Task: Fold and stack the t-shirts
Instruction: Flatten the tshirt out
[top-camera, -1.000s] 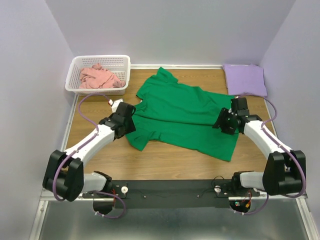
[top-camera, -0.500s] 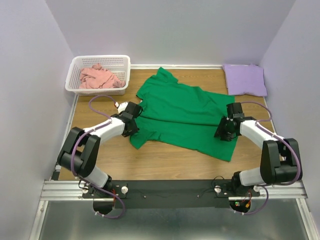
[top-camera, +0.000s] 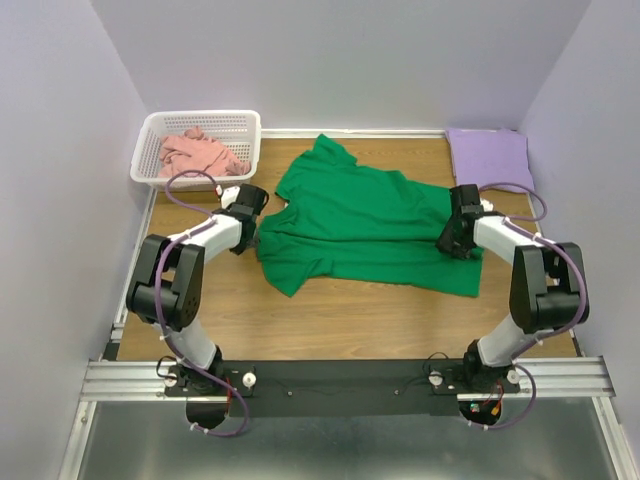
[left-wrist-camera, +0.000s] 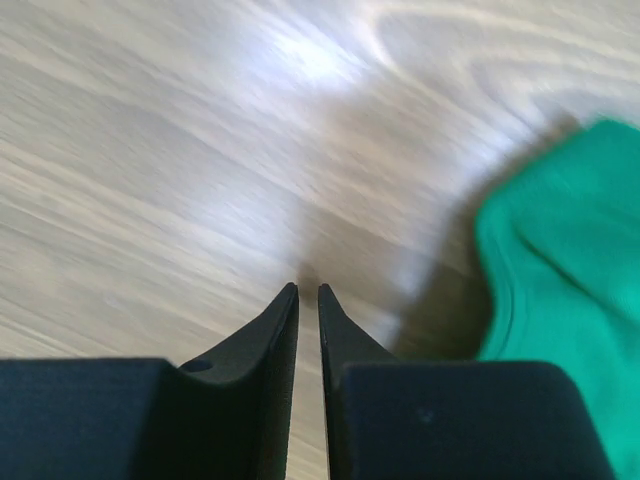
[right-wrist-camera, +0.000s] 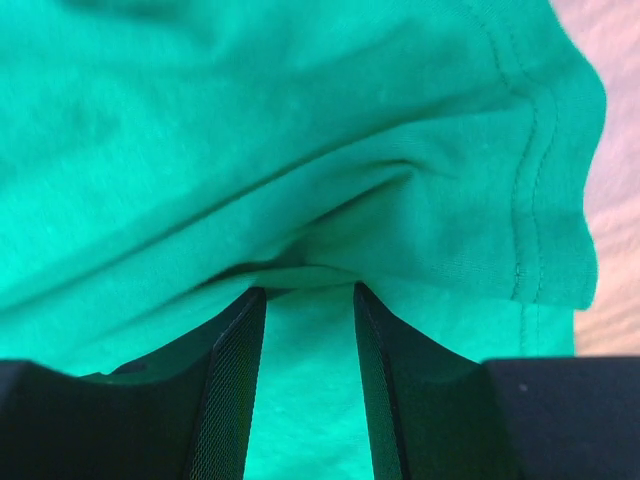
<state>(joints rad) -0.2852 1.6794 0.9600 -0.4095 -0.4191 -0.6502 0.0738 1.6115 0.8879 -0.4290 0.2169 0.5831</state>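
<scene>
- Top external view first: the green t-shirt (top-camera: 370, 225) lies spread across the middle of the counter (top-camera: 330, 325). Its neck end looks to be toward 9 o'clock and its hem toward 3 o'clock.
- One arm sits at each end of it. My guess is they're there to tug it flat before any folding starts.
- Left fingers (left-wrist-camera: 288, 315) are nearly together with just a thin slit between them, tips down on bare wood. The green edge sits off at their 3 o'clock, and I see no cloth pinched between them.
- Right fingers (right-wrist-camera: 240, 340) are about half closed with a bunched ridge of green cloth running across the gap. They're open over the hem end, pinching nothing.
- The lavender t-shirt (top-camera: 488, 158) is already a neat folded square in the 1 o'clock corner, probably the base of the stack.
- The pink t-shirt (top-camera: 200, 155) is crumpled in the white basket (top-camera: 148, 140) at 11 o'clock, waiting its turn.
- Compared with the earlier frame, both sets of fingers have narrowed and both arms have swung away from the 6 o'clock edge, elbows tucked in.
- The shirt's near hem corner used to droop toward 5 o'clock. Now the lower edge runs more level and the cloth looks more stretched out.
</scene>
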